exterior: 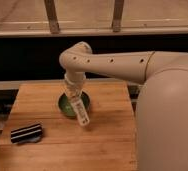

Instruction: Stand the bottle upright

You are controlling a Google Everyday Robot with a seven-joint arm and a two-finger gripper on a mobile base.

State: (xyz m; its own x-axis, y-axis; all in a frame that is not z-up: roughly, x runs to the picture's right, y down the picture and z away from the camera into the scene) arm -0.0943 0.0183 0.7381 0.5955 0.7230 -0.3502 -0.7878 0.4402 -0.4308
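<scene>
One pincer (pixel 75 99) grips the tilted bottle (pixel 82 115) over the wooden table (pixel 107 145).

A wooden bench (pixel 104 147) with a pale plank top fills the near part of the scene, and a round green bowl (pixel 63 104) stands toward its far side, about midway across. A black block with white stripes (pixel 26 133) lies flat near the bench's near left corner, well apart from the bowl. Beyond the far edge runs a dark band under a pale ledge (pixel 22 33), from which two metal posts (pixel 51 17) rise.
</scene>
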